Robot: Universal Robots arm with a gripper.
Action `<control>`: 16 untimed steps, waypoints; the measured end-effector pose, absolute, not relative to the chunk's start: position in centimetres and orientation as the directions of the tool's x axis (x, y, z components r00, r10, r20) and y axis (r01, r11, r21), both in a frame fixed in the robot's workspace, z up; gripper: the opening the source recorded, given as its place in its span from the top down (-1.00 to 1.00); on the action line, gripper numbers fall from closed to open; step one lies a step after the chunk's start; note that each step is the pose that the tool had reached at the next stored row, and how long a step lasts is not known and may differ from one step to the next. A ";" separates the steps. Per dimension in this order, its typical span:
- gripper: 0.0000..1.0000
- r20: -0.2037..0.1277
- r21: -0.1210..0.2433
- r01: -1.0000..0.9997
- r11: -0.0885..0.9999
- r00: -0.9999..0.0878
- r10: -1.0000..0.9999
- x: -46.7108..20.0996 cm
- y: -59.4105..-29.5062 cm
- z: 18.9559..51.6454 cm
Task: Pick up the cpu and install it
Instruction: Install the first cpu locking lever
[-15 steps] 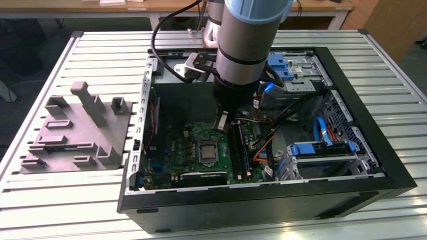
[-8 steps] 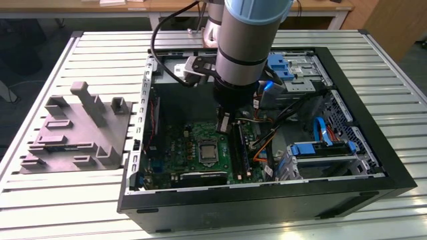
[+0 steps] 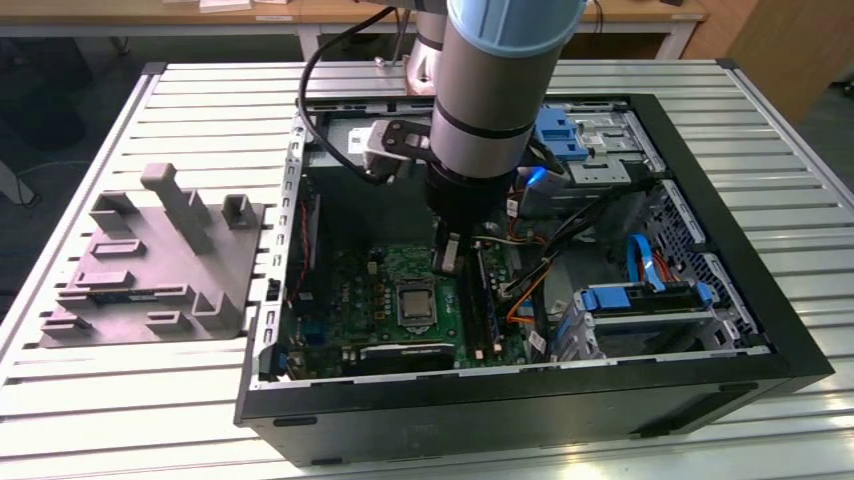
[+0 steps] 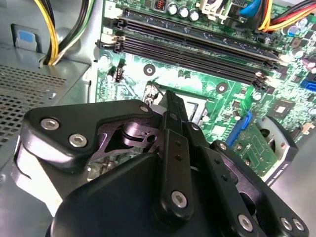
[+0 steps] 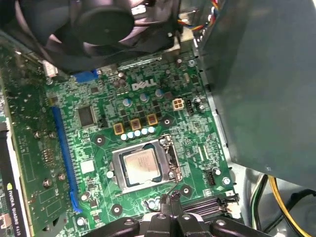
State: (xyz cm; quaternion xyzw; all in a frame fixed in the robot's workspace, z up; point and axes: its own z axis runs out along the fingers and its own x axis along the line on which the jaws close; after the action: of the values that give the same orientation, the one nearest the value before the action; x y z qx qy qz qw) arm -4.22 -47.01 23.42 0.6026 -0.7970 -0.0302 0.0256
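The cpu is a small silvery square lying flat inside the metal-framed socket of the green motherboard. In the exterior view the cpu sits at the middle of the board inside the open computer case. My gripper hangs just above the board, a little behind the socket, apart from the chip. Its fingertips stand close together with nothing between them. In the second wrist view the gripper is seen from behind, its black fingers pressed together over the board.
The black case walls enclose the work area. A black fan and a grey metal box flank the socket. Memory slots, coloured cables and blue drive cages lie nearby. A grey tray rests outside the case.
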 end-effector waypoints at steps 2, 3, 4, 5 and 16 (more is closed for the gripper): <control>0.79 0.004 0.079 -0.964 0.253 -0.254 -0.967 -4.2 -47.0 23.4; 0.79 0.004 0.079 -0.967 0.241 -0.241 -0.970 -4.2 -47.0 23.4; 0.79 0.004 0.079 -0.970 0.228 -0.229 -0.973 -4.2 -47.0 23.4; 0.79 0.004 0.079 -0.972 0.220 -0.220 -0.976 -4.2 -47.0 23.4; 0.79 0.004 0.079 -0.987 0.139 -0.139 -0.990 -4.3 -47.6 23.3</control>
State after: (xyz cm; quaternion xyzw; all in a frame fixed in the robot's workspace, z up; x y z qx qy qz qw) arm -4.29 -47.59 23.26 0.6555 -0.7542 -0.0284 0.0276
